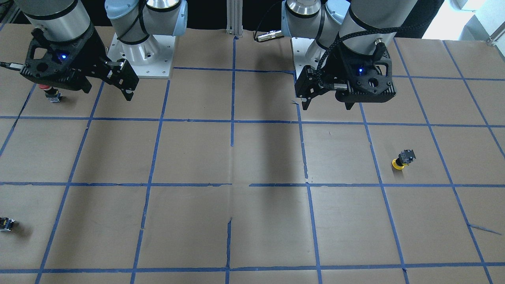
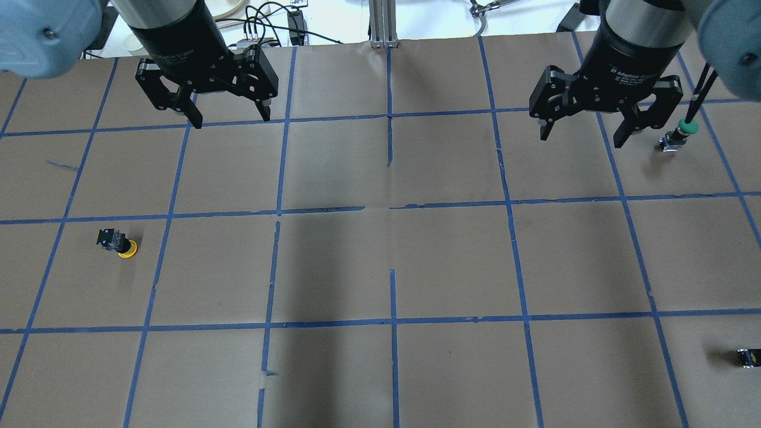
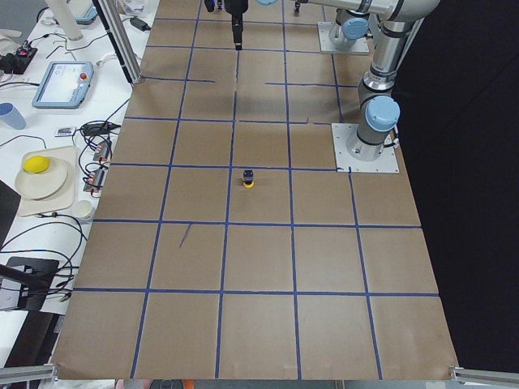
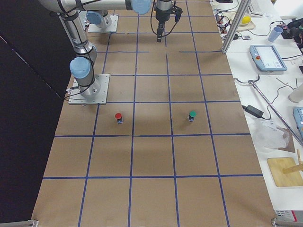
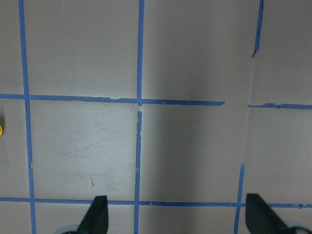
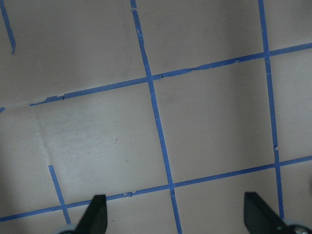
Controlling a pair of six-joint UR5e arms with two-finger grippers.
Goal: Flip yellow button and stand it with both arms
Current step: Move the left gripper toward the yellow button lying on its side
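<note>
The yellow button (image 2: 119,244) stands upside down on the brown paper, with its yellow cap at the bottom and its black body on top. It also shows in the front view (image 1: 402,159) and the left side view (image 3: 249,177). My left gripper (image 2: 230,119) hangs open and empty high above the table, farther out than the button and to its right. In the left wrist view, only a yellow sliver (image 5: 1,129) shows at the edge. My right gripper (image 2: 581,137) is open and empty on the far right side.
A green-capped button (image 2: 678,135) stands just right of my right gripper. A red-capped button (image 1: 49,91) stands on the near right side of the table. Only its dark body shows at the right edge of the top view. Blue tape lines grid the paper-covered table (image 2: 392,261).
</note>
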